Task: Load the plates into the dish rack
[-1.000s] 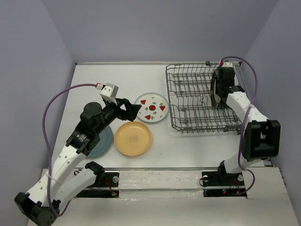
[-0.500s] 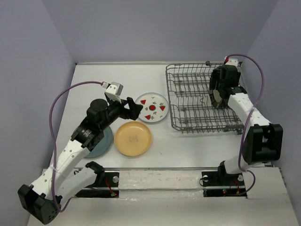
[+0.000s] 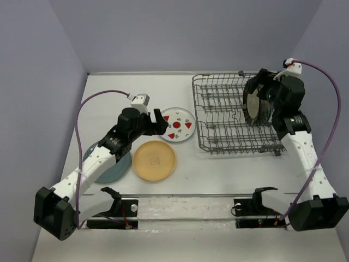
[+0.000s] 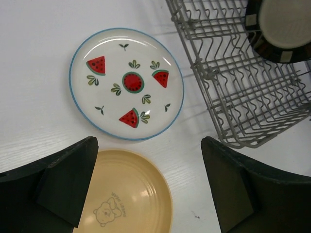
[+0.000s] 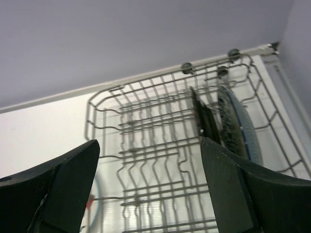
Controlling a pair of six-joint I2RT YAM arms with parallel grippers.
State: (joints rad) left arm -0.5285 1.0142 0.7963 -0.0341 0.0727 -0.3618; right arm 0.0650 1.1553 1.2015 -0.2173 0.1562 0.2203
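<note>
Two plates stand on edge at the right end of the grey wire dish rack – a dark-rimmed plate and a blue-rimmed plate just behind it. The right gripper hangs above them, jaws wide apart, empty. On the table left of the rack lie the watermelon plate, yellow plate and teal plate – the left gripper hovers over the first two, jaws spread.

Bright, even overhead light floods the white counter, casting only faint, soft shadows beside the dish rack and a small glint on the fruit-marked plate, while the right pincer's fingers loom dark and soft-edged up close.
</note>
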